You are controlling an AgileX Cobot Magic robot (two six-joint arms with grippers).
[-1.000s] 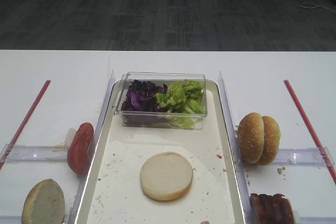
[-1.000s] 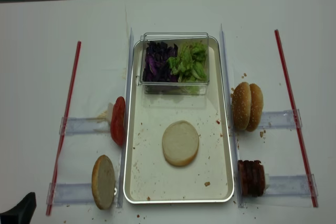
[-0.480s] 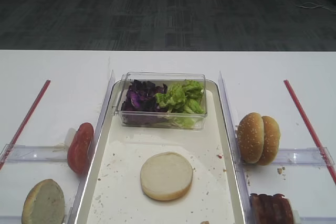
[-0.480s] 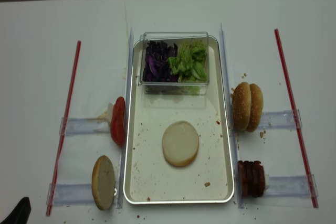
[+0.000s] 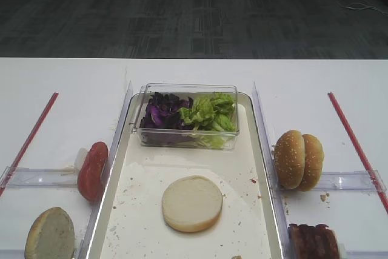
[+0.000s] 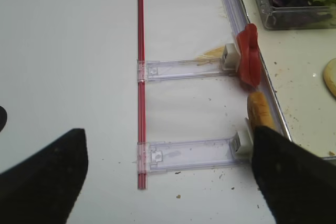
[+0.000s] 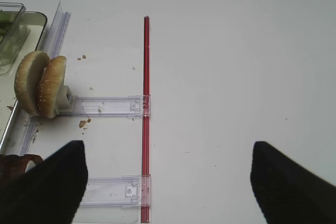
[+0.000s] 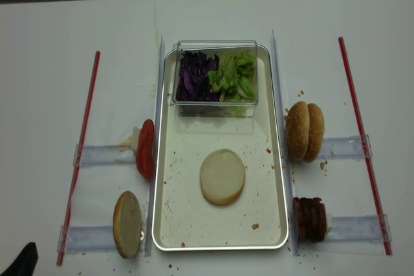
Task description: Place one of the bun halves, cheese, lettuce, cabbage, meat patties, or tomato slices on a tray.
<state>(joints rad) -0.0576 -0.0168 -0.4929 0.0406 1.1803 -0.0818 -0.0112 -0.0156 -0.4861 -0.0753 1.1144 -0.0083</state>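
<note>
A pale bun half (image 8: 222, 176) lies cut face up in the middle of the silvery tray (image 8: 174, 224). A second bun half (image 8: 127, 223) stands on edge left of the tray, in front of the red tomato slices (image 8: 145, 148). Green lettuce (image 8: 235, 77) and purple cabbage (image 8: 192, 75) fill a clear box at the tray's far end. Meat patties (image 8: 310, 219) stand on edge to the right. No cheese shows. My left gripper (image 6: 168, 182) hangs open over the table left of the tray, and one black finger (image 8: 22, 262) shows there. My right gripper (image 7: 167, 182) is open above the right side, holding nothing.
Two sesame-seeded bun halves (image 8: 305, 131) stand on edge right of the tray. Clear plastic holders (image 6: 184, 69) and rails flank the tray. Red strips (image 8: 81, 153) (image 8: 362, 140) run along both sides of the white table. Crumbs dot the tray.
The left gripper's black tip has drawn back a little toward the near left corner. Nothing on the table has moved.
</note>
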